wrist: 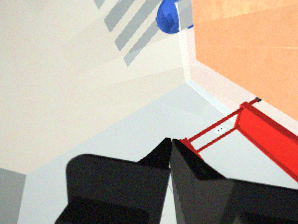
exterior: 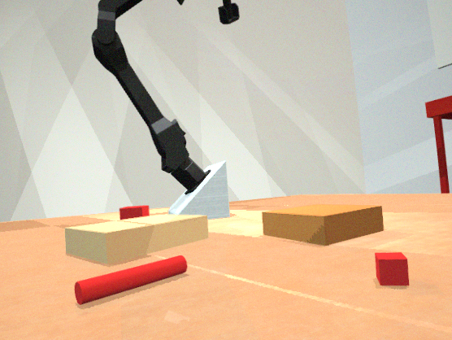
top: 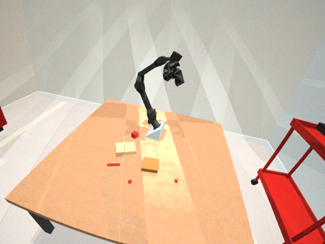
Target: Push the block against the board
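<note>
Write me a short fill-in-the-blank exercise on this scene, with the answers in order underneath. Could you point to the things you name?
1. The arm's foot is mounted on a white, sloped ____.
2. The red rod (top: 113, 164) (exterior: 131, 280) lies on the ____.
3. Between the cream board (top: 125, 148) (exterior: 138, 236) and the orange block (top: 150, 164) (exterior: 323, 224) there is a ____.
4. The gripper (top: 179, 83) (wrist: 170, 143) is ____, with nothing in it.

Missing words: wedge; table; gap; shut

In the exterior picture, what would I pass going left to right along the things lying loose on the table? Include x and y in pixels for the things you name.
Pale yellow board (top: 125, 148) (exterior: 156, 236), orange-brown square block (top: 150, 164) (exterior: 301, 225), small red cube (top: 176, 181) (exterior: 392, 269). The red rod and the red cube behind overlap the board's span, so I leave them out.
</note>
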`<state>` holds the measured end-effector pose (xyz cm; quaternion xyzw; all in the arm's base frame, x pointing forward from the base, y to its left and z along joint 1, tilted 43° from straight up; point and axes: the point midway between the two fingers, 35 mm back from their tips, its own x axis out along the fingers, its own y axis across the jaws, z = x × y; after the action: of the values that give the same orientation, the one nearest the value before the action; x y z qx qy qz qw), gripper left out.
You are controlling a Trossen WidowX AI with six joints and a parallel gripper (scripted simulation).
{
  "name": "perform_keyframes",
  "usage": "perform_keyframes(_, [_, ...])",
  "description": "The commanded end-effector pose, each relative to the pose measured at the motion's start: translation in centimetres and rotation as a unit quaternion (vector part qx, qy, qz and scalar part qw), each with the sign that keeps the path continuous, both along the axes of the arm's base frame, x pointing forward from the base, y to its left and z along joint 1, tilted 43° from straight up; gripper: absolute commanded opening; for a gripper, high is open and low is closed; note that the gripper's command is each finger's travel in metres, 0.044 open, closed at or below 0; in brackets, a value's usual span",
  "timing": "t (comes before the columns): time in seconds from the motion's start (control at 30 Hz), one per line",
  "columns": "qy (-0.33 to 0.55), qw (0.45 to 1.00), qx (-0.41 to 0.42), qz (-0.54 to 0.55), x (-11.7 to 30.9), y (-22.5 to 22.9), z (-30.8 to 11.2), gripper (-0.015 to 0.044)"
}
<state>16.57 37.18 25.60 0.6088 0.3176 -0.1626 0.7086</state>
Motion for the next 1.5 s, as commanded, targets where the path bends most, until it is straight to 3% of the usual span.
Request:
perform_keyframes(0.0, [-0.004, 0.999, -0.049, -0.021, 4.2, -1.8, -1.3, 0.0000])
perform_keyframes(0.4, [0.032, 0.972, -0.226, -0.057, 14.9, -10.3, -4.7, 0.0000])
perform_keyframes(0.73, [0.116, 0.933, -0.330, -0.080, 21.1, -19.9, -8.2, 0.0000])
perform_keyframes(0.93, [0.152, 0.917, -0.358, -0.085, 22.6, -23.6, -9.4, 0.0000])
perform_keyframes(1.47, [0.347, 0.815, -0.463, -0.044, 24.1, -41.2, -13.6, 0.0000])
